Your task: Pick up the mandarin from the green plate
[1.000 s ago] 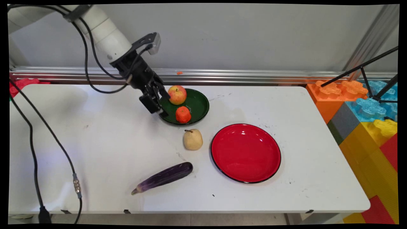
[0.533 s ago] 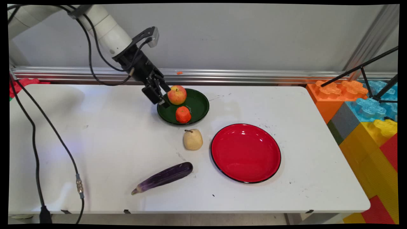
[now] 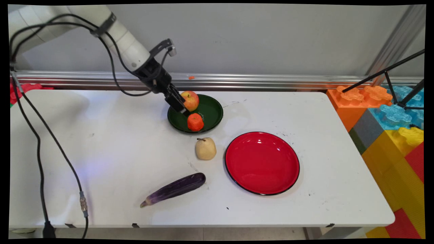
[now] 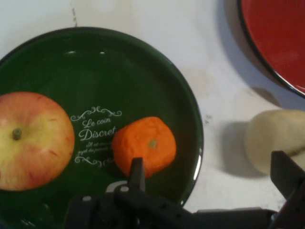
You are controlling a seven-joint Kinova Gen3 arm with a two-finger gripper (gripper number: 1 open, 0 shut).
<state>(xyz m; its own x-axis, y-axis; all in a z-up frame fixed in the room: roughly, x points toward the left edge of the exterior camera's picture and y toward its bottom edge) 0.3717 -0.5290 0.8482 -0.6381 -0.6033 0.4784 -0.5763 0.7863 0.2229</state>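
My gripper [image 3: 181, 108] hangs low over the left part of a dark green plate [image 3: 212, 112], its jaws open and holding nothing. A red-yellow apple [image 3: 190, 100] lies on the plate just behind the fingers, and an orange [image 3: 195, 122] lies just in front of them. In the hand view the orange [image 4: 145, 145] sits right at one fingertip [image 4: 137, 171], the apple [image 4: 31, 140] is at the left, and the green plate [image 4: 119, 67] fills the left half. A pale pear [image 4: 276, 138] lies on the table by the other finger.
The pear [image 3: 205, 148] rests between the green plate and a red plate [image 3: 261, 162]. A purple eggplant [image 3: 174, 189] lies near the front. Big coloured blocks [image 3: 390, 118] and a black tripod [image 3: 383, 73] stand at the right. Black cables [image 3: 37, 142] hang at the left.
The gripper came down from above the green plate's left rim and swung right over the plate, between the apple and the orange. The fruit has not moved.
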